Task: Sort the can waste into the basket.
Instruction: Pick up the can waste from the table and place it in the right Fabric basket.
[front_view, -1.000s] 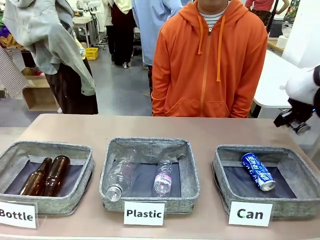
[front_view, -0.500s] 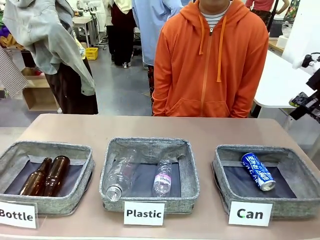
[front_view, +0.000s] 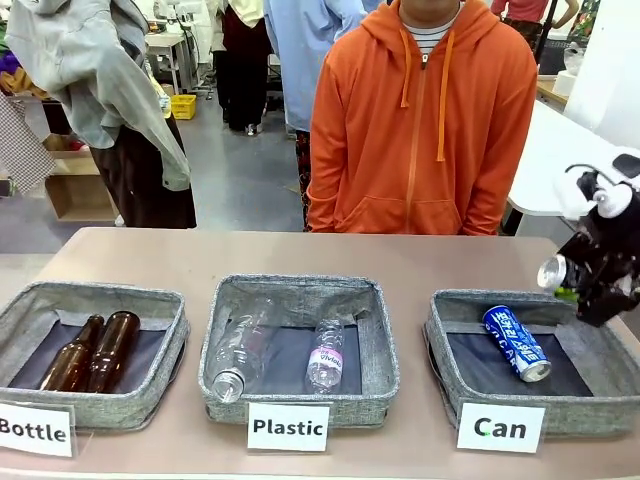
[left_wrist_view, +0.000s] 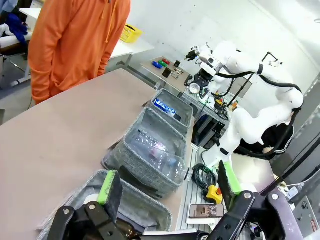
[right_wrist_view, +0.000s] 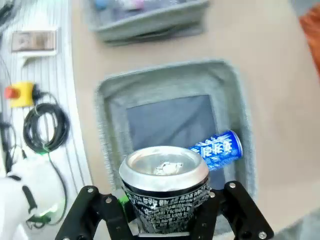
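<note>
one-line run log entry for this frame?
right pincer: shut on silver can, above Can basket | blue can: in basket | left pincer: open, empty

Front camera faces the person across the table; both wrist cameras share the basket

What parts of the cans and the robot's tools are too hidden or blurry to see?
- Silver can: right wrist view, lower half hidden by the right tool; print blurred.
- Blue can: same view, one end behind the silver can.
- Left tool: left wrist view, base cut off by the bottom edge.
</note>
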